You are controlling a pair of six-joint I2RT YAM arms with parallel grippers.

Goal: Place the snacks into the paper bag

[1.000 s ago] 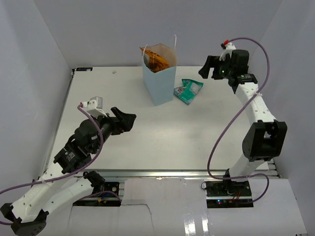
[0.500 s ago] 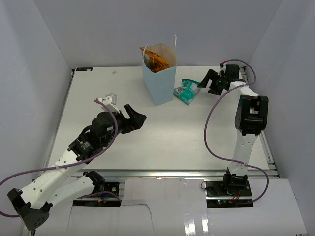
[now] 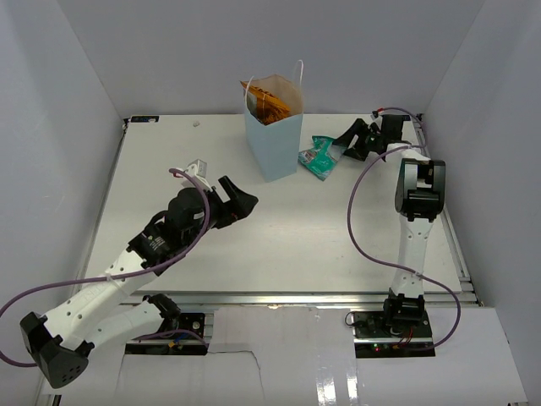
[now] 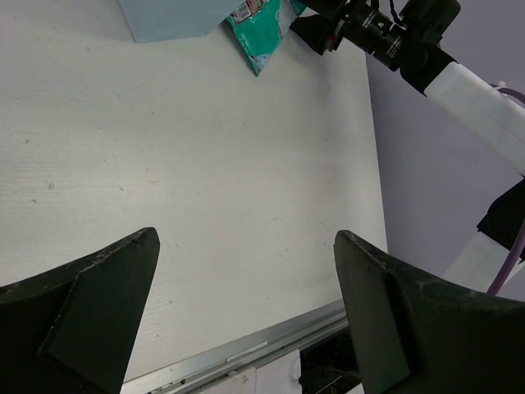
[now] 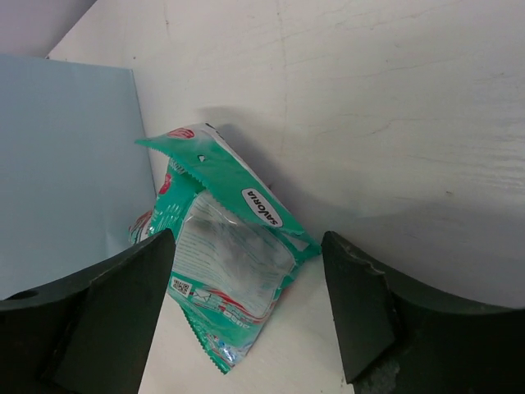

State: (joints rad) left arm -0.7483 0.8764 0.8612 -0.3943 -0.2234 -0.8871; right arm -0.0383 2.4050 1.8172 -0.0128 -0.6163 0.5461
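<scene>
1. Currently the teal pouch [image 5: 227,264] lies on the table [image 3: 287,237] at the foot of the paper bag [image 3: 275,145], on its right side, with one crumpled edge against the pale blue wall or just beside it.
2. The right gripper [image 3: 347,142] is low at the pouch with its jaws spread wide. The wrist view shows one finger on each side and nothing gripped yet.
3. Risk: the pouch sits so near the bag that a closing finger could catch the bag wall along with it, or shove the bag sideways. The bag looks light and tall, so I judge that a nudge could tip it.
4. Risk: the pouch is crinkly and puffed, so a pinch on an edge alone may slip off during the lift.
5. Risk: the orange chip bag [image 3: 270,101] stands up out of the bag's mouth and fills much of it. A pouch dropped from the side could perch on top or snag the thin white handle [image 3: 298,72].
6. The left gripper [image 3: 240,195] hangs fully open and empty above mid-table, well apart from the bag.
7. Count: one paper bag, one orange chip bag in it, one teal pouch outside, two grippers. Whatever lies deeper in the bag is hidden.
</scene>
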